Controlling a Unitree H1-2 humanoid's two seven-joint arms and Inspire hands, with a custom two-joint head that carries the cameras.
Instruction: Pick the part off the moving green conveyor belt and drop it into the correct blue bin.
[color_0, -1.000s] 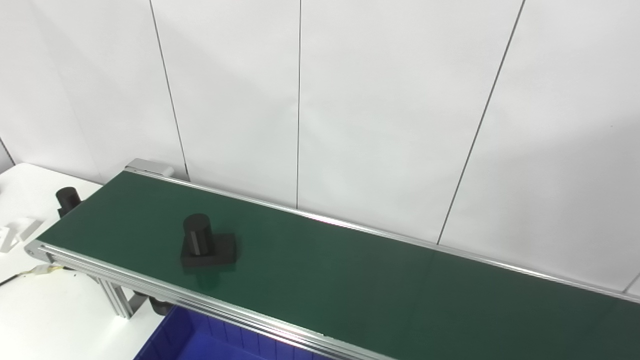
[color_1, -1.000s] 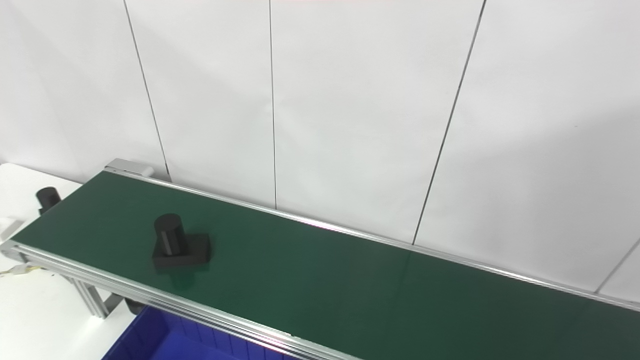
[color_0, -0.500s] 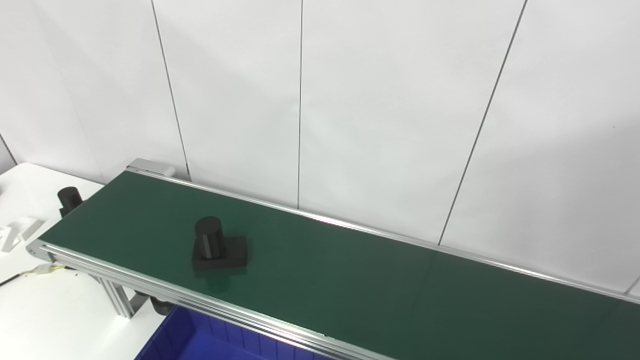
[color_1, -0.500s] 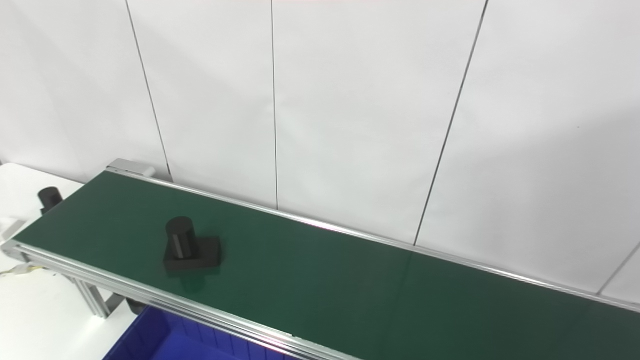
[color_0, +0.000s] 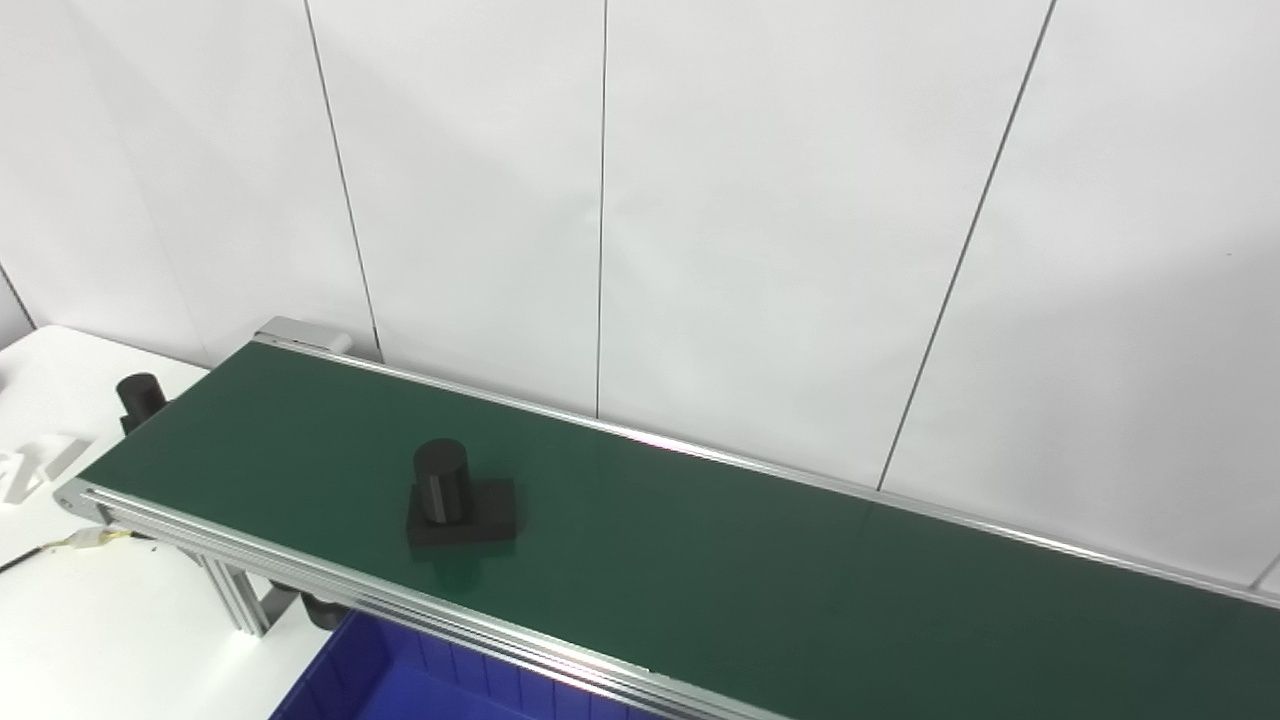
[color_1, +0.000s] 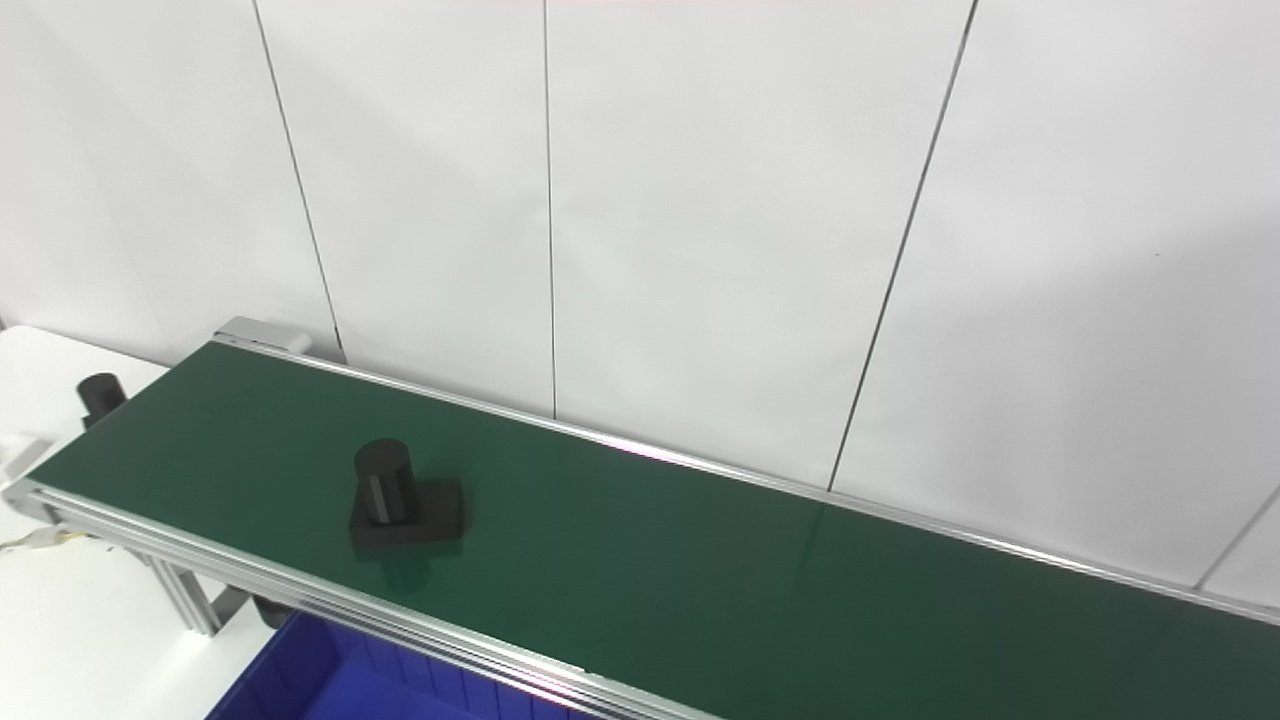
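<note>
Nearest, a blue bin (color_0: 400, 680) sits below the near rail of the green conveyor belt (color_0: 700, 560). On the belt's left part stands the black part (color_0: 455, 497), an upright cylinder on a square base. Neither hand shows, so finger state cannot be told. White wall panels (color_0: 760, 220) rise beyond the belt.

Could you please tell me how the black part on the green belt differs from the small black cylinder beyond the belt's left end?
The black part rides on the green belt; the small black cylinder stands off it, by the white table. The part shows a square base under its round post; the cylinder shows a round post and a bit of a wider base, its lower end hidden by the belt. The part looks larger. Both are black with upright round tops.
</note>
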